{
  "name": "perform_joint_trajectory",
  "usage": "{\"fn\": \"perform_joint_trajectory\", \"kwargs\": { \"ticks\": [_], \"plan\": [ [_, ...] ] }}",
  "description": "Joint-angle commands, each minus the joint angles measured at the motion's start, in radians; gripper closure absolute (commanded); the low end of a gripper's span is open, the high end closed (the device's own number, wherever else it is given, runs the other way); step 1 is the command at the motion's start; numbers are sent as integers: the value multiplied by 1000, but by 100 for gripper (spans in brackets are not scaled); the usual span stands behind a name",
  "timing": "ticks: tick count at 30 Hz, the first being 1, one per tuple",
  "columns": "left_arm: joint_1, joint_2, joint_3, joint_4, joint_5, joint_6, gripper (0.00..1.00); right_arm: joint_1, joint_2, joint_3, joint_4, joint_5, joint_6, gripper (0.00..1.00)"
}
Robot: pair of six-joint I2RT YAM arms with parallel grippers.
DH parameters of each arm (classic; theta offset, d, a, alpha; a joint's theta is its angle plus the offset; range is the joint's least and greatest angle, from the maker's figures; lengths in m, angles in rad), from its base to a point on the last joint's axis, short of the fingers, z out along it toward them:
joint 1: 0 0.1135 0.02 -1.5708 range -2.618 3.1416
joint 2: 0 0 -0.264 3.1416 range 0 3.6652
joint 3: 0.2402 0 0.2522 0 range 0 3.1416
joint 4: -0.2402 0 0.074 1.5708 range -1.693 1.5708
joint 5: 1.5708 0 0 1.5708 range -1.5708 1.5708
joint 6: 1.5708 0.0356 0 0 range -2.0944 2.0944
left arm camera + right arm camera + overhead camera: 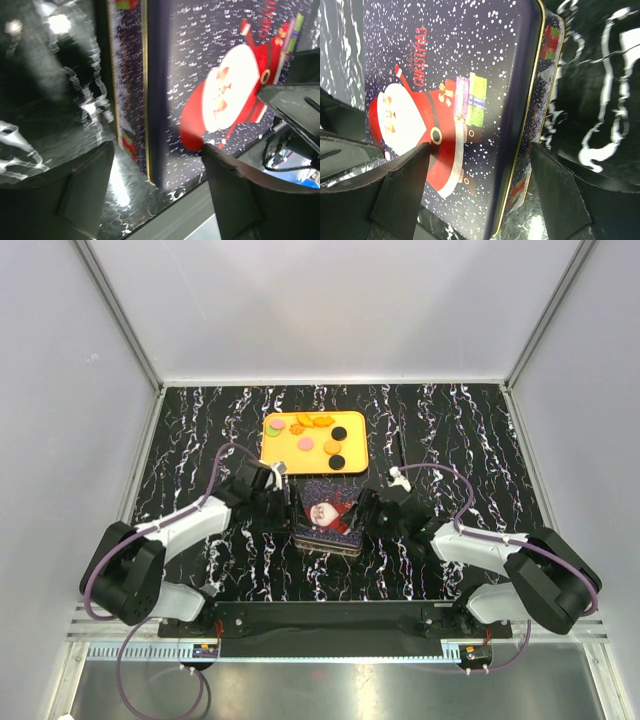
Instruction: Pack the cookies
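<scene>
Wrist cams are showing left tool point(157, 145) and right tool point(480, 146) gaping wide, straddling the Santa tin point(328, 515) edges; only overhead is catching the cookies point(318, 421) on the tray point(290, 455).

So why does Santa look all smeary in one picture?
Left wrist view: the Santa tin is blurred, and bright glare shines off the glossy table; right wrist view: sharper, its Christmas lettering is readable; top view: small but crisp.

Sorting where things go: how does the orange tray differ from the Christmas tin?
The orange tray is open and holds cookies; the Christmas tin is lidded. The tray is plain orange; the tin is dark blue with a Santa. The tray lies farther back than the tin. Both are rectangular.
</scene>
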Motion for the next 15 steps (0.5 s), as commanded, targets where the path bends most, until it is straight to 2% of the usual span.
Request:
{"fn": "perform_joint_trajectory", "kwargs": {
  "ticks": [1, 7, 15],
  "plan": [
    [21, -56, -54, 15, -54, 19, 19, 39, 48, -8, -119, -104, 4, 14],
    [40, -112, -152, 102, 36, -41, 15, 37, 57, -3, -116, -101, 1, 14],
    [61, -76, -321, 463, 214, -216, 15, 39, 70, -1, -105, -116, 4, 15]
  ]
}}
